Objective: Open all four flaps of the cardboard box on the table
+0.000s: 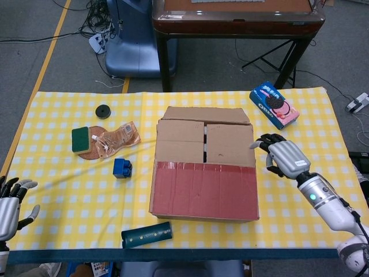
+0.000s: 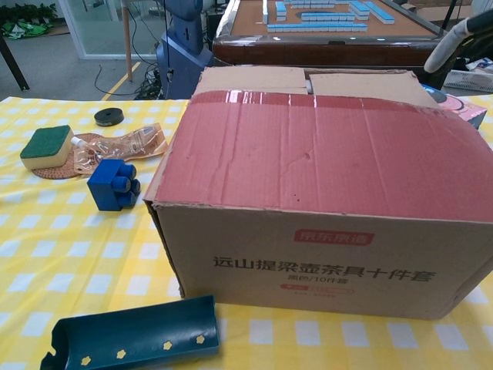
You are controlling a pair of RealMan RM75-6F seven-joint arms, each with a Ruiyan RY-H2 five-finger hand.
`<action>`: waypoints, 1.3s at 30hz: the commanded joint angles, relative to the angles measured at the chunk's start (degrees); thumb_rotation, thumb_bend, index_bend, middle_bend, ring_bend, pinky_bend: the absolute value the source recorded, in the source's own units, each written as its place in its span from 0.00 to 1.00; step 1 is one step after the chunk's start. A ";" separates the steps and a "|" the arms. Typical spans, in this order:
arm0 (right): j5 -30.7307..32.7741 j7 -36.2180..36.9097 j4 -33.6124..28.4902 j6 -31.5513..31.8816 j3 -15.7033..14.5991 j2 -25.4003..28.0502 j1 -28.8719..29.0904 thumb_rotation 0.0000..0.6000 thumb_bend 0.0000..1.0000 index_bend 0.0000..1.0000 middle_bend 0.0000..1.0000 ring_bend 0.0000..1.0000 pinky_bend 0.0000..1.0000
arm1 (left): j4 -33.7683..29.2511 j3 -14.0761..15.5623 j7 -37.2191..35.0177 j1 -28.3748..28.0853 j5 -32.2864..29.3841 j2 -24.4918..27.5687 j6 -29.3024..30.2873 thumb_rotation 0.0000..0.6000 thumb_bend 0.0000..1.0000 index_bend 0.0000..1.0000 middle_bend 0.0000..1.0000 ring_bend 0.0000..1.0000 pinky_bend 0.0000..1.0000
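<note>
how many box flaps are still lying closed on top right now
3. The red-taped flap covers the near half of the box; two smaller flaps lie behind it, left and right. The fourth, far flap looks folded back behind them; the head view leaves its angle unclear.

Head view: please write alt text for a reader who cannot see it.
A cardboard box sits on a yellow checked table, its red-taped front flap closed. The right hand hovers beside its right edge; the left hand is open at the table's left.
</note>
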 commanded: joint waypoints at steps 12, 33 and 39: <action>-2.83 -1.65 1.57 -2.07 -1.53 -3.83 2.95 1.00 1.00 0.36 0.27 0.14 0.14 | 0.66 0.10 -1.05 0.52 -0.45 0.14 0.15 1.00 0.33 0.36 0.26 0.14 0.00; -8.30 8.89 -5.38 4.31 -3.33 1.55 -0.01 1.00 1.00 0.40 0.27 0.14 0.14 | 0.40 -0.08 -0.37 0.39 -0.04 0.21 0.28 1.00 0.33 0.37 0.26 0.14 0.00; -11.74 26.17 -8.74 3.61 -4.33 7.12 -0.43 1.00 1.00 0.40 0.28 0.15 0.14 | -0.15 -0.08 0.61 0.14 -0.05 0.23 -0.06 1.00 0.33 0.37 0.26 0.14 0.00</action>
